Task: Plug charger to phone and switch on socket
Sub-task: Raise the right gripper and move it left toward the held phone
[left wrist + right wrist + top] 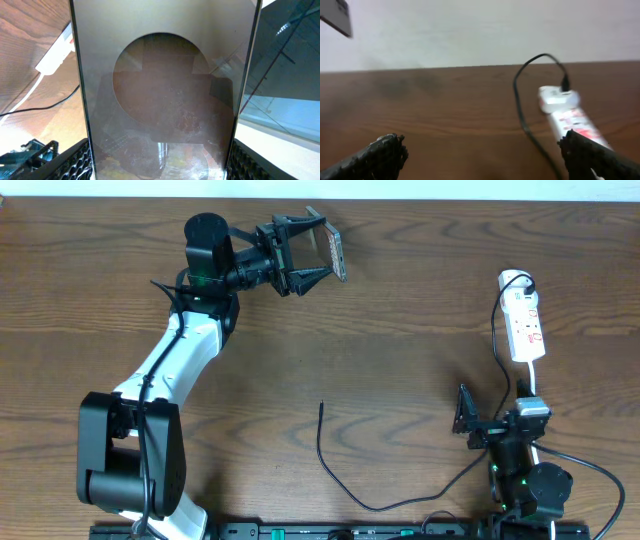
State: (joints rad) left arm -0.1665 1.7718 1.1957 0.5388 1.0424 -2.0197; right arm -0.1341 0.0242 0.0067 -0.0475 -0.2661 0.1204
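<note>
left gripper [322,248] is clamping the phone [165,100] between its jaws | right gripper [480,155] is hovering, jaws wide | socket [567,112] is lying ahead-right of the right jaws | charger [320,430] tip is lying well left of them

Left pincer [318,248] grips phone [324,244], charger [319,436] well apart.

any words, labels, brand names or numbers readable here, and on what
No text can be read in any view.
socket: red markings on its white face, too small in the overhead view and blurred in the right wrist view.
phone, held in the left gripper: no lettering shows, only a brownish round patch on its face.
</note>
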